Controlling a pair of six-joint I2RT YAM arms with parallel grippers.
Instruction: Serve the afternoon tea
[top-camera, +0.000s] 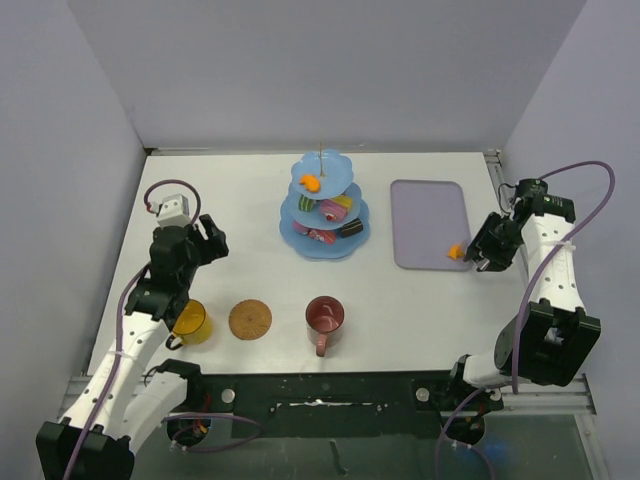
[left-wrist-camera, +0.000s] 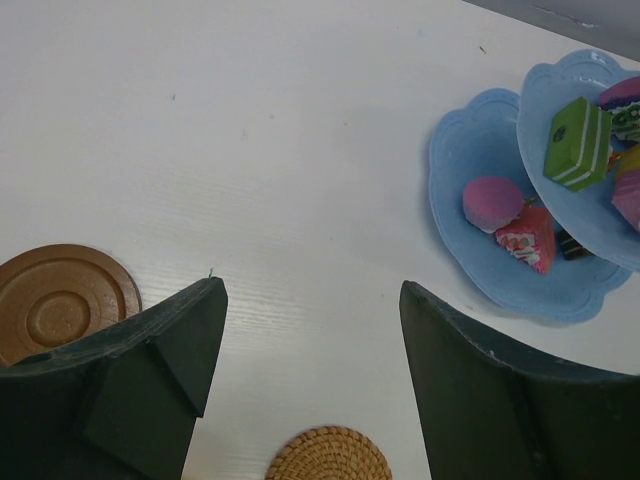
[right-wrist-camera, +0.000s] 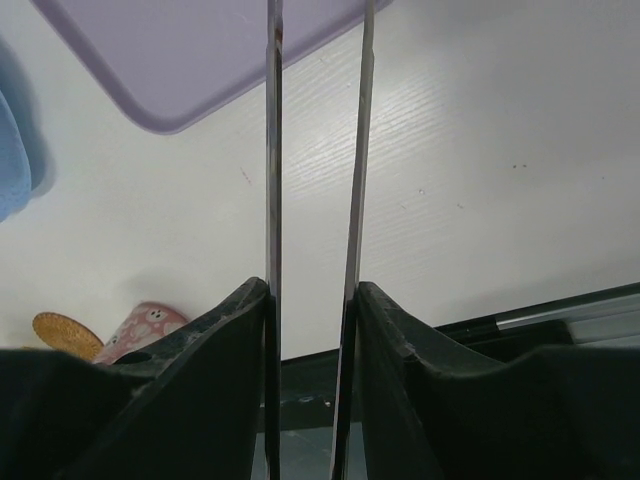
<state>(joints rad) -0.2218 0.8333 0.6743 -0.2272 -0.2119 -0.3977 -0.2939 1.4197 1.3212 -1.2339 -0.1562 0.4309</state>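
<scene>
Red mug (top-camera: 324, 317) at 6 o'clock, yellow mug (top-camera: 190, 322) at 8, coaster (top-camera: 250, 319) between, second coaster (left-wrist-camera: 60, 300) only in left wrist view, left gripper (left-wrist-camera: 310, 300) fingers apart, right gripper (right-wrist-camera: 312, 300) clamping tongs (right-wrist-camera: 273, 150), cake (top-camera: 456, 251) at tray (top-camera: 430, 200) edge only overhead, stand (top-camera: 323, 205) at 12.

We count one blue stand (left-wrist-camera: 470, 150) with three plates. We count two mugs: one yellow mug (top-camera: 190, 322) and one dark-red mug (top-camera: 325, 316). We count two round brown coasters: one smooth coaster (left-wrist-camera: 60, 300) and one woven coaster (left-wrist-camera: 328, 455). We see one purple tray (top-camera: 430, 215) and one pair of tongs (right-wrist-camera: 274, 150). One orange cake (top-camera: 455, 251) is off the stand. The little cakes (left-wrist-camera: 577, 143) on the stand hide each other, so we cannot count them all.
</scene>
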